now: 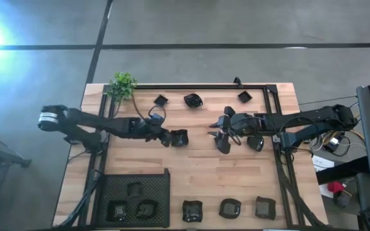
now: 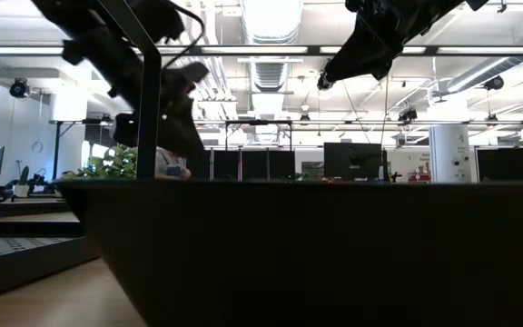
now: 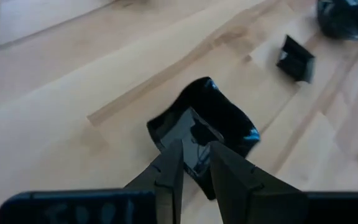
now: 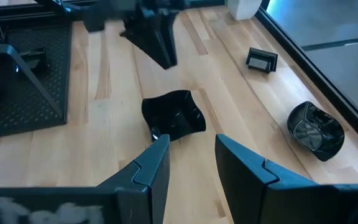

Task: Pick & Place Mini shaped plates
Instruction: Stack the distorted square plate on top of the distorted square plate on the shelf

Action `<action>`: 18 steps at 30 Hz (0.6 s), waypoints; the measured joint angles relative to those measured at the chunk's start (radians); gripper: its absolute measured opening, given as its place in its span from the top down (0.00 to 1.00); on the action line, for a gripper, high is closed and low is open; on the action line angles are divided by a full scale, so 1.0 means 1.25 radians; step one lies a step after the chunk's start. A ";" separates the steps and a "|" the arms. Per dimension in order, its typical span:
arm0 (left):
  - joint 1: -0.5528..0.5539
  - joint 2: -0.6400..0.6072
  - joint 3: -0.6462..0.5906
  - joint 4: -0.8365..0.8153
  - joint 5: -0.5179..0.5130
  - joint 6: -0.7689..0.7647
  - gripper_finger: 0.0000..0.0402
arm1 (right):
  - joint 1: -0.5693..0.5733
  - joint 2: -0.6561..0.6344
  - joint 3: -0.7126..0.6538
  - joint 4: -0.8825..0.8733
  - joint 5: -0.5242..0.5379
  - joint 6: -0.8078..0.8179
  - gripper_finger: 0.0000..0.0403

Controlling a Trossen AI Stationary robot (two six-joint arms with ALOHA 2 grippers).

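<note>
Wooden table (image 1: 198, 170): left gripper (image 3: 194, 163) partly hides a mini plate (image 3: 219, 121).

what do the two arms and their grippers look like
Both arms are dark, slim and jointed. The left arm has a white band near its base and a looping black cable by the wrist. The right arm trails coloured wires at its base. Each gripper, left gripper and right gripper, has two black wedge-shaped fingers.

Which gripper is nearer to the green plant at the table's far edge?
Left. The left gripper hangs near the table's middle, a short way from the green plant. The right gripper sits farther off, on the table's other half.
</note>
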 joint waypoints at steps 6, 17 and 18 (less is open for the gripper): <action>0.019 0.077 0.064 -0.056 -0.001 -0.018 0.82 | 0.000 0.000 0.000 0.000 0.000 -0.002 0.70; 0.032 0.149 0.081 -0.081 0.000 -0.078 0.82 | -0.001 -0.002 0.000 0.001 0.001 -0.018 0.69; 0.034 0.151 0.081 -0.080 0.000 -0.078 0.82 | -0.001 -0.002 0.000 0.002 0.001 -0.018 0.70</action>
